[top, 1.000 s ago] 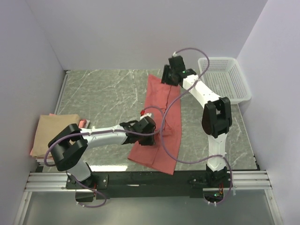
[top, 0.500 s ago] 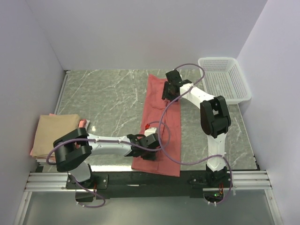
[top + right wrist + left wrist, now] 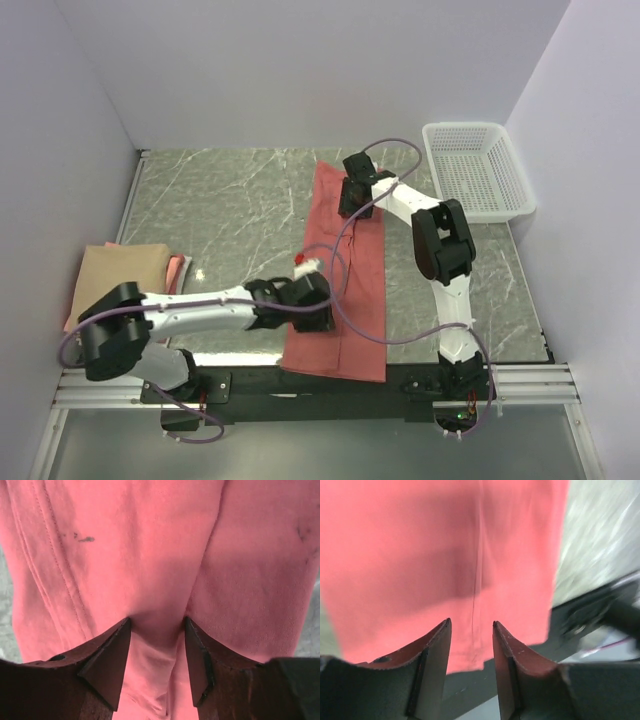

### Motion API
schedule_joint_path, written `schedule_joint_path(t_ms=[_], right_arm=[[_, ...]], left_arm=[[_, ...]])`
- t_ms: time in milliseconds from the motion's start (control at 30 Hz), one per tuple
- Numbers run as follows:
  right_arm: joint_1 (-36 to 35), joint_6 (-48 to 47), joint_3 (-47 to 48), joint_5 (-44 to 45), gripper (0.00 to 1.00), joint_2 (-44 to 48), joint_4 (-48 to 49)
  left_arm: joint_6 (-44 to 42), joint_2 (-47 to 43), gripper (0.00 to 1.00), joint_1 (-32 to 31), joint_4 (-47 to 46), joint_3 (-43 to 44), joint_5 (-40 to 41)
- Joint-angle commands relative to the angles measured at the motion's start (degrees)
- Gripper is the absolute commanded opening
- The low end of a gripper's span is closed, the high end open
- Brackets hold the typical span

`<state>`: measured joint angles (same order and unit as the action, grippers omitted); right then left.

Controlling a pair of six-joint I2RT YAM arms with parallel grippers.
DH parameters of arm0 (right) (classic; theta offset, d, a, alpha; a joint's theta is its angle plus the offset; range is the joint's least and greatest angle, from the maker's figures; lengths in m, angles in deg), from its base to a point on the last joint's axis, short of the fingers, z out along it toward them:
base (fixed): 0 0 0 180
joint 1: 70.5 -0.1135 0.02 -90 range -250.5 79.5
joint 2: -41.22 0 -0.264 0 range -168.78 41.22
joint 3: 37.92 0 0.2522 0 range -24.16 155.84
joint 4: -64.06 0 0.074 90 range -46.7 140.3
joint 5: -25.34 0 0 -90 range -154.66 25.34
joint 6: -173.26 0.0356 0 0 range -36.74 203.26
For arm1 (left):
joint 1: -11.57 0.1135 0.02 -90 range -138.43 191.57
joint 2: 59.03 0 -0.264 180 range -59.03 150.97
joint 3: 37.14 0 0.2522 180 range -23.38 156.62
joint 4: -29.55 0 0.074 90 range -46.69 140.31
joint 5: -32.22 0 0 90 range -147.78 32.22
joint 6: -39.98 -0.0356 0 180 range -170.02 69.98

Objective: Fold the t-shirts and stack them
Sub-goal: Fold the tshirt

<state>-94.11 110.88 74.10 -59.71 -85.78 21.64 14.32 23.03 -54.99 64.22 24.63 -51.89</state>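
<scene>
The right tool (image 3: 156, 620) was part open over the salmon-red t-shirt (image 3: 366, 285) at its twelve o'clock end; the left tool (image 3: 471, 622) hovered spread near six.

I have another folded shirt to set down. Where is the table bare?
Widest bare marble: far left, bordered by the back wall, the red shirt and the tan stack. A smaller patch lies right of the shirt, near of the white basket, past the right arm. Crowded: the middle strip and the near left, under the left arm.
</scene>
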Motion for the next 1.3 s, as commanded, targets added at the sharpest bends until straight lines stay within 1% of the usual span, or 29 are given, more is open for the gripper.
schedule_joint_path(t_ms=[0,67,100,133,167,200,233,267,300,333,367,400,433,467,500,533,567,600,633,667,700,733,767,867,933,1000,1133,1233,1267], right_arm=[[-0.2,-1.1,4.7,0.1,0.55,-4.4,-3.0],[-0.1,-1.6,7.5,-0.1,0.55,-6.1,-5.0],[-0.1,-1.9,10.2,-0.2,0.55,-8.0,-5.7],[-0.1,-2.5,11.7,-0.5,0.55,-9.0,-6.9],[-0.1,-2.8,13.3,-0.8,0.5,-10.1,-7.8],[-0.1,-3.4,17.5,-1.0,0.47,-12.4,-8.9],[0.1,-4.3,19.4,-0.9,0.47,-13.4,-10.7],[0.0,-4.8,21.4,-0.8,0.47,-14.4,-11.7],[0.1,-5.8,25.7,-1.3,0.5,-16.2,-12.5],[0.2,-6.4,27.8,-2.1,0.53,-17.2,-13.9],[0.7,-7.0,29.7,-2.9,0.56,-18.0,-14.1],[0.9,-7.8,32.8,-4.0,0.61,-19.2,-14.3],[1.0,-8.3,34.2,-4.8,0.63,-19.9,-14.2],[1.4,-8.7,35.7,-6.4,0.65,-20.1,-14.1],[1.4,-9.0,35.5,-6.7,0.69,-19.9,-13.5],[1.5,-9.1,35.0,-7.1,0.7,-19.3,-11.8],[1.6,-9.0,34.1,-7.6,0.72,-18.6,-10.5],[2.0,-8.4,31.8,-7.9,0.76,-16.7,-9.1],[2.2,-8.1,30.8,-8.5,0.77,-15.7,-6.7],[2.3,-7.9,29.9,-9.1,0.77,-14.9,-5.8],[2.3,-7.8,28.9,-9.2,0.79,-13.3,-5.2],[2.3,-7.9,28.8,-9.2,0.79,-12.7,-4.6],[2.3,-7.9,28.7,-9.0,0.79,-12.1,-4.5],[2.3,-8.2,28.3,-8.6,0.8,-10.3,-4.0],[2.7,-7.8,27.7,-8.7,0.8,-9.1,-3.5],[3.0,-7.1,26.5,-8.9,0.8,-8.1,-3.2],[3.8,-6.0,23.0,-8.7,0.79,-5.5,-2.3],[4.6,-4.9,17.6,-8.5,0.79,-2.0,-0.3],[4.9,-4.8,15.1,-8.3,0.79,-1.2,-0.1]], left_arm=[[-3.7,-4.0,0.45,9.8,-1.3,2.6,-1.2],[-6.2,-3.3,0.44,14.8,-2.3,4.3,-4.5],[-8.9,-2.8,0.45,17.1,-2.8,6.4,-5.2],[-10.0,-1.0,0.45,21.4,-3.3,7.6,-5.4],[-12.4,0.2,0.46,23.7,-4.5,8.9,-6.8],[-13.7,1.8,0.45,25.8,-4.9,12.3,-10.2],[-14.8,5.4,0.45,29.4,-5.0,14.3,-10.9],[-16.6,7.2,0.45,31.0,-5.3,16.1,-11.3],[-17.7,9.2,0.46,34.0,-6.5,19.8,-13.0],[-19.0,13.9,0.47,35.4,-6.6,21.9,-13.6],[-20.7,16.4,0.48,36.7,-6.2,24.4,-13.8],[-21.4,19.1,0.49,39.6,-6.7,28.7,-16.5],[-22.0,23.7,0.5,40.9,-7.2,30.5,-18.0],[-22.4,25.8,0.51,42.0,-7.8,33.4,-19.2],[-22.6,27.5,0.52,44.0,-8.6,34.7,-20.6],[-23.0,30.3,0.53,44.8,-11.0,35.7,-21.9],[-24.2,31.7,0.58,45.2,-12.2,36.7,-21.9],[-24.6,33.1,0.59,45.9,-13.1,39.4,-21.4],[-25.4,36.9,0.59,46.2,-11.8,41.8,-21.3],[-26.9,38.9,0.59,46.3,-11.5,44.2,-22.4],[-27.5,40.8,0.59,46.4,-11.2,48.5,-23.0],[-28.2,44.1,0.58,46.4,-10.2,50.8,-23.6],[-29.2,45.4,0.58,46.5,-10.0,53.2,-24.8],[-28.8,47.8,0.59,46.7,-12.0,54.6,-25.7],[-28.7,50.2,0.6,47.0,-11.5,56.0,-25.8],[-28.8,52.0,0.58,47.1,-8.3,59.3,-23.6],[-29.9,56.4,0.54,47.2,-4.7,64.0,-21.3],[-30.8,59.9,0.49,47.3,-1.8,68.8,-20.8],[-30.9,60.6,0.45,47.3,-1.4,70.5,-20.5]])
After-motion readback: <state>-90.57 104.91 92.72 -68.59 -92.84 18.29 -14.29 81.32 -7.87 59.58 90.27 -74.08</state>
